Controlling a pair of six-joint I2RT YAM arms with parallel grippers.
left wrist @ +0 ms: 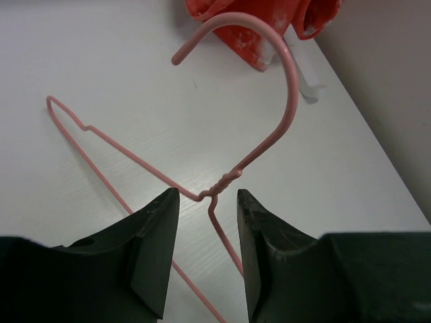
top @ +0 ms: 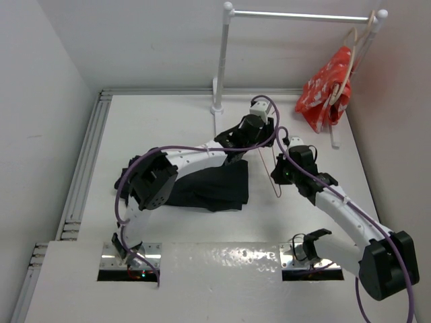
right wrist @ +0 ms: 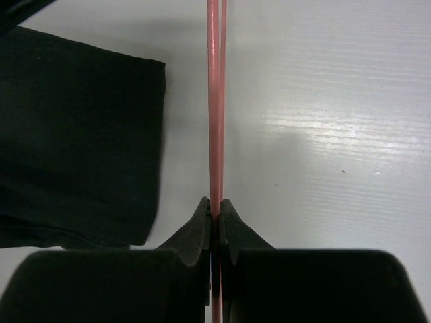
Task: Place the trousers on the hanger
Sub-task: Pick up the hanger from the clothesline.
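Top external view: the black trousers (top: 209, 185) lie bunched on the white table (top: 168, 121), partly under the left arm. The thin pink wire hanger (top: 277, 188) is just to their right, between the two arms. None of the trousers are on it yet.

The right gripper (right wrist: 215, 208) is squeezed tight on the hanger wire, with no gap showing. I think it is holding the hanger steady so it won't slide. The left gripper (left wrist: 207, 202) is partly open. One finger sits on each side of the twisted neck under the hook, and neither seems to touch it. It looks ready to pinch there, so both arms can hold the hanger.

Some things are hard to see. The left arm hides part of the trousers, so I can't find the waist or the legs. From above, the wire is so thin that I lose it in places. I can't tell if the hanger is resting on the table or lifted.
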